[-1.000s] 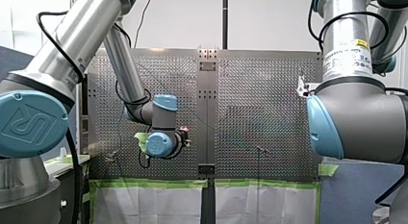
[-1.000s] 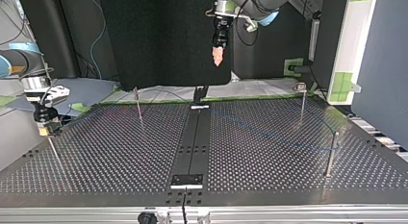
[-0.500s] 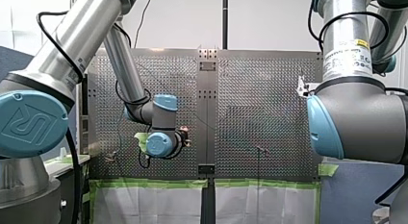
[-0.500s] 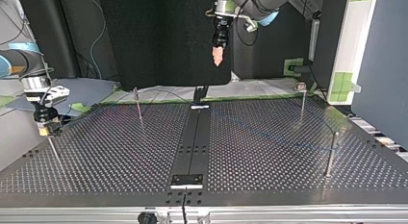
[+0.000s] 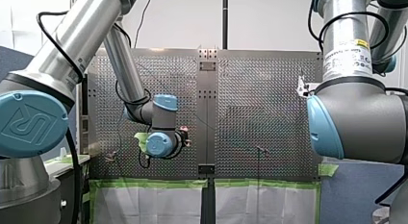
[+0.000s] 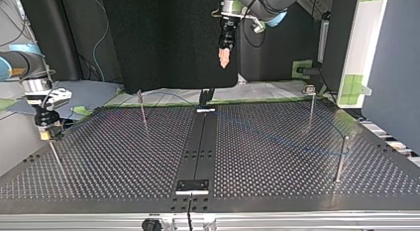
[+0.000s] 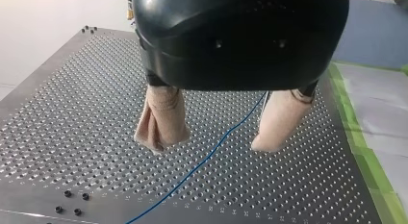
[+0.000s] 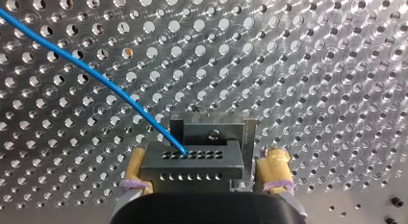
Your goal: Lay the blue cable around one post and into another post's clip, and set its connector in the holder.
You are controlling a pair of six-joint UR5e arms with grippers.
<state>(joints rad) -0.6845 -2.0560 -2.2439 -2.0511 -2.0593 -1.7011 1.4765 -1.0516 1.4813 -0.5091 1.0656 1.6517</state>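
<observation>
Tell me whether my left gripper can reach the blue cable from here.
Probably yes: the left gripper hangs open above the blue cable, with nothing showing between them.

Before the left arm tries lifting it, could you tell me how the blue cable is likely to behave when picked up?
The blue cable looks thin and hangs in a loose curve above the perforated table, so it will probably sag limply and weigh little. One end enters the connector, so lifting may tug there.

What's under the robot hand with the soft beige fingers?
The holed table and the blue cable hanging above it, passing between the open beige fingers of the left gripper. The gripper's black body covers where the cable goes farther on.
</observation>
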